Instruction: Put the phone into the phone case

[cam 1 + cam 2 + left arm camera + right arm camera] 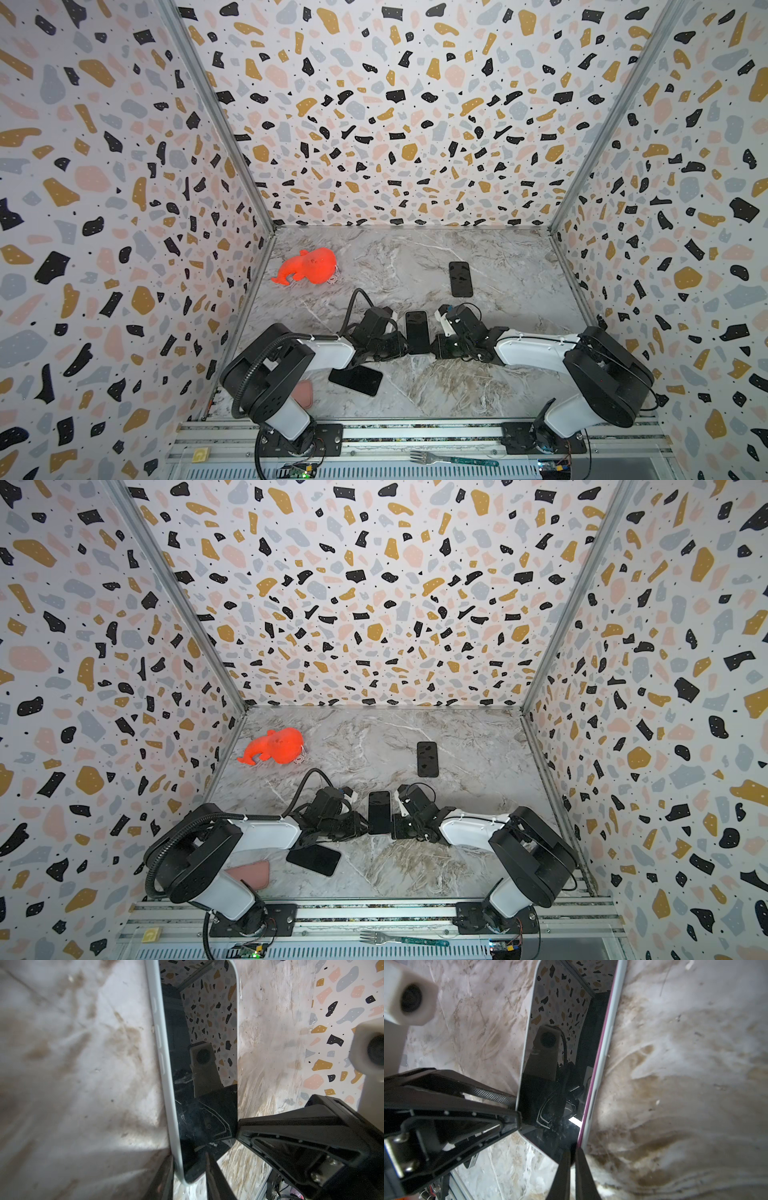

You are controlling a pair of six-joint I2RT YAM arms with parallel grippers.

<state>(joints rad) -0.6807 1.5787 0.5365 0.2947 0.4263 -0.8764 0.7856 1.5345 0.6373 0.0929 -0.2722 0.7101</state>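
**Phone pinned mid-table in a terrazzo-walled booth**

The tabletop [415, 257] is grey-white marble with brown veining. It is closed in on the left, far and right sides by walls [395, 104] papered in a terrazzo print of black, ochre, pink and grey chips. Bare metal posts [216, 112] run up the two far corners.

The phone [417, 331] lies lengthwise in the near middle, screen up, between the two arms. A pale phone case [160, 1053] runs along its edges in the wrist views. The left gripper [188, 1155] is partly closed, its fingers clamped over the phone's left edge. The right gripper [573, 1150] has its fingers drawn together at the right edge. Whether it pinches anything I cannot tell.

An orange toy [306, 266] sits far left, by the wall. A second phone [460, 279] lies far right of centre. Near left, a black slab [356, 379] lies flat, and a pink piece [250, 872] is half hidden under the left arm. A fork [453, 459] rests on the near rail [415, 432].
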